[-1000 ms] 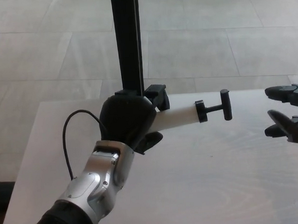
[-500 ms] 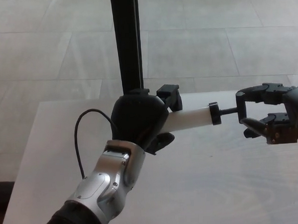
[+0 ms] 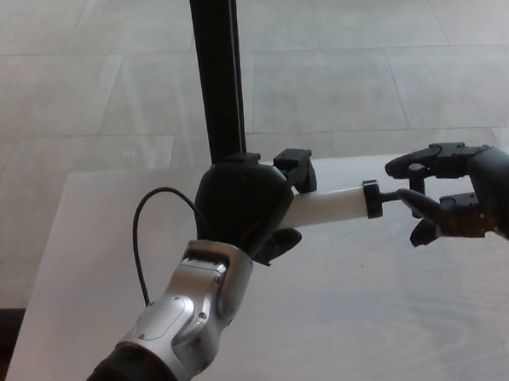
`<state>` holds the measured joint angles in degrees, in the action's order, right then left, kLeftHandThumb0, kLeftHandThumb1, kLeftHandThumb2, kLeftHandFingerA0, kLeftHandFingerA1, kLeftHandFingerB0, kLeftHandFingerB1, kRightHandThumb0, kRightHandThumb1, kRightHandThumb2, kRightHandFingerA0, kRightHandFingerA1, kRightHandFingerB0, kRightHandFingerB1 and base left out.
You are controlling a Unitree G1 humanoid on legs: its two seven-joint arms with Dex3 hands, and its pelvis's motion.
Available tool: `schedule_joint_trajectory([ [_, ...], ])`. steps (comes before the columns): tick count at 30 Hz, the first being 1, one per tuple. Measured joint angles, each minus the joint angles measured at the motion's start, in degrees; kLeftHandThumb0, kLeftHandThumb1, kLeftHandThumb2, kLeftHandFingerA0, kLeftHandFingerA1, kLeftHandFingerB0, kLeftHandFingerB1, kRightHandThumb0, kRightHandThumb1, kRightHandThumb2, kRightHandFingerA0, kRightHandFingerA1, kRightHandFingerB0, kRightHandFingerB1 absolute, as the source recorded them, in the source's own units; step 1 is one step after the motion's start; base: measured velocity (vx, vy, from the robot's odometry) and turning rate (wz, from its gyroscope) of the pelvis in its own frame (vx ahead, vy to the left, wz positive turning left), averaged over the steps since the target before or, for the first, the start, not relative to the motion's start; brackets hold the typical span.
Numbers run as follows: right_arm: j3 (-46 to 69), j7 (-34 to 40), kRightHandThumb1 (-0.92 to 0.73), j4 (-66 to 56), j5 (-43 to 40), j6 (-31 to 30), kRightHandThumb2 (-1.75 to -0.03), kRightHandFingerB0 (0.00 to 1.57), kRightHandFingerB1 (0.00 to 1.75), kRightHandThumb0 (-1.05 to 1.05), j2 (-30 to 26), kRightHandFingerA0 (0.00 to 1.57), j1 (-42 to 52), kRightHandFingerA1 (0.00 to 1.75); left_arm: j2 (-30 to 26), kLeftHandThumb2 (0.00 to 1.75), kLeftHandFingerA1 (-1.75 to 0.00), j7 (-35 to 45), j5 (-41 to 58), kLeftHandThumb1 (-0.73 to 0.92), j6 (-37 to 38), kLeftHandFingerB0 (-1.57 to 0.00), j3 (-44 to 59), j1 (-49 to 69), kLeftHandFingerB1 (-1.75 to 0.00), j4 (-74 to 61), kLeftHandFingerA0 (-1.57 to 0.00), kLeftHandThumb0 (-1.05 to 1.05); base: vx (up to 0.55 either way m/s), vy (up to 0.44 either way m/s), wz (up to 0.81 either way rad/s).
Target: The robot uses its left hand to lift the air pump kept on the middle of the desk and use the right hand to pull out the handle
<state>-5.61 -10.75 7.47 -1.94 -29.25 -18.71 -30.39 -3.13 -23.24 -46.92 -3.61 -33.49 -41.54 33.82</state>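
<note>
Left hand [image 3: 241, 210]: wrapped around the body of the air pump [image 3: 328, 207], fingers clamped on it; white barrel is seen projecting toward the table's right edge. Pump is held clear of the table [image 3: 398, 319], near its far edge, roughly level; lifting is judged done. Right hand [image 3: 460, 198]: placed at the rod end, fingers curled about the handle [image 3: 411, 198], which is partly hidden; whether a firm grip is made cannot be told. Only a short length of rod is shown past the black end cap [image 3: 372, 199], so pulling out is judged barely begun. Black cable [image 3: 142, 239]: looped beside the left wrist. Black post [image 3: 218, 73]: upright behind the pump.
</note>
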Motion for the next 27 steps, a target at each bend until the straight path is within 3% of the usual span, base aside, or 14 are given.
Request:
schedule_joint_trajectory([
  [2, 0.4, 0.9, -0.7, 0.6, 0.5, 1.2, -0.79, 0.89, 0.76, -0.18, 0.7, 0.89, 0.2, 1.54, 0.3, 0.91, -1.33, 0.0, -0.1, 0.57, 0.0, -0.87, 0.0, 0.0, -0.84, 0.0, -0.9, -0.23, 0.0, 0.0, 0.0],
  [4, 0.7, 1.7, -0.67, 1.2, 1.1, 2.3, -0.8, 0.89, 0.84, -0.16, 1.1, 0.86, 0.3, 1.56, 0.6, 0.93, -1.31, 0.1, -0.2, 0.54, -0.1, -0.88, 0.0, 0.0, -0.9, 0.0, -0.92, -0.22, 0.0, 0.0, 0.0],
  [5, 0.9, 2.1, -0.68, 1.2, 1.4, 2.6, -0.81, 0.88, 0.91, -0.14, 1.2, 0.84, 0.4, 1.58, 0.6, 0.94, -1.4, 0.1, -0.2, 0.55, -0.1, -0.85, 0.0, 0.0, -0.99, 0.0, -0.89, -0.23, 0.0, 0.0, 0.0],
  [9, 1.4, 3.0, -0.66, 1.9, 2.3, 4.2, -0.83, 0.88, 0.94, -0.14, 1.7, 0.84, 0.4, 1.56, 0.8, 0.98, -1.41, 0.1, -0.3, 0.53, -0.1, -0.87, 0.2, 0.0, -0.98, 0.0, -0.89, -0.21, 0.0, 0.0, 0.0],
  [11, 1.5, 3.3, -0.68, 2.3, 2.8, 5.0, -0.79, 0.86, 0.93, -0.14, 1.7, 0.82, 0.4, 1.54, 0.9, 1.0, -1.47, 0.1, -0.3, 0.5, -0.1, -0.86, 0.2, -0.1, -1.06, 0.0, -0.87, -0.2, 0.0, 0.0, 0.0],
  [13, 1.7, 3.6, -0.68, 2.7, 3.1, 5.6, -0.78, 0.87, 0.94, -0.15, 1.8, 0.83, 0.4, 1.52, 1.0, 0.98, -1.45, 0.1, -0.3, 0.51, -0.1, -0.87, 0.3, -0.5, -1.0, 0.2, -0.85, -0.2, 0.0, 0.0, 0.0],
  [14, 1.8, 3.8, -0.68, 2.9, 3.4, 5.9, -0.77, 0.87, 0.94, -0.15, 2.0, 0.82, 0.4, 1.52, 1.0, 1.02, -1.49, 0.1, -0.3, 0.49, -0.1, -0.86, 0.5, -0.7, -1.07, 0.3, -0.84, -0.19, 0.0, 0.0, 0.0],
  [15, 1.9, 3.9, -0.68, 3.1, 3.5, 6.0, -0.77, 0.87, 0.93, -0.16, 2.1, 0.82, 0.4, 1.52, 1.1, 0.99, -1.63, 0.1, -0.3, 0.52, -0.1, -0.74, 0.5, -0.8, -1.36, 0.3, -0.78, -0.19, 0.0, 0.0, 0.0],
  [16, 2.0, 4.0, -0.68, 3.4, 3.7, 6.2, -0.75, 0.87, 0.9, -0.18, 2.3, 0.84, 0.4, 1.48, 1.3, 0.96, -1.75, 0.1, -0.2, 0.54, -0.1, -0.63, 0.8, -1.2, -1.5, 0.3, -0.79, -0.15, 0.0, 0.0, 0.0],
  [22, 2.3, 4.9, -0.7, 3.9, 4.8, 6.8, -0.71, 0.86, 0.9, -0.18, 2.6, 0.83, 0.5, 1.53, 2.5, 0.8, -1.75, 1.2, 0.1, 0.62, -0.3, -0.63, 2.2, -3.1, -1.5, 0.2, -0.84, -0.17, 0.0, 0.0, 0.0],
  [25, 2.6, 5.2, -0.69, 4.7, 5.2, 7.2, -0.75, 0.86, 0.93, -0.17, 2.7, 0.85, 0.5, 1.52, 3.0, 0.83, -1.75, 1.5, 0.5, 0.59, -0.4, -0.62, 3.3, -4.7, -1.49, 0.3, -0.84, -0.09, 0.0, 0.0, 0.0],
  [26, 2.6, 5.3, -0.69, 4.8, 5.3, 7.3, -0.74, 0.87, 0.92, -0.17, 2.7, 0.86, 0.6, 1.51, 3.2, 0.87, -1.75, 1.6, 0.5, 0.56, -0.5, -0.64, 3.6, -5.0, -1.58, 0.3, -0.72, -0.15, 0.0, 0.0, 0.0],
  [27, 2.6, 5.4, -0.69, 5.0, 5.6, 7.4, -0.75, 0.86, 0.91, -0.17, 2.7, 0.88, 0.7, 1.47, 3.6, 0.96, -1.75, 1.7, 0.7, 0.54, -0.7, -0.6, 4.2, -5.4, -1.64, 0.2, -0.75, -0.13, 0.0, 0.0, 0.0],
])
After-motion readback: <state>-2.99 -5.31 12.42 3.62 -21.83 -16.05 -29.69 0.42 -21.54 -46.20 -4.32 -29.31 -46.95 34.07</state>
